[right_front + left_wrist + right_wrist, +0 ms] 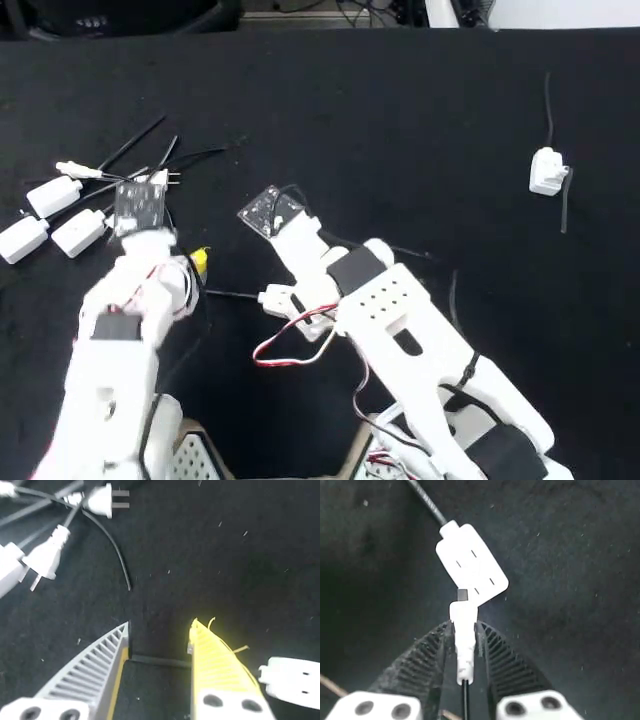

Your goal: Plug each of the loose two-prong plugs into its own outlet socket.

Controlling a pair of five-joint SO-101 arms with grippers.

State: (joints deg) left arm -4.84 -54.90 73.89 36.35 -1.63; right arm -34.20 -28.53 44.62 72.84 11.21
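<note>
Plug (464, 614) clamped in right gripper (464, 626), tip seemingly touching outlet socket (472, 567).

A robotics lab test bench.
Black cloth-covered worktop (400, 120), two white plastic robot arms (420, 330), loose cables (365, 12) trailing behind.

Left arm (110, 360) and right arm (420, 330): white plastic, black servos (355, 268). Red, white and black wires (272, 345) loop beside the right arm. Left gripper (160, 625): one grey ribbed finger (100, 665), one yellow (215, 665). Right gripper (464, 626): black ribbed fingers (420, 665).
</note>
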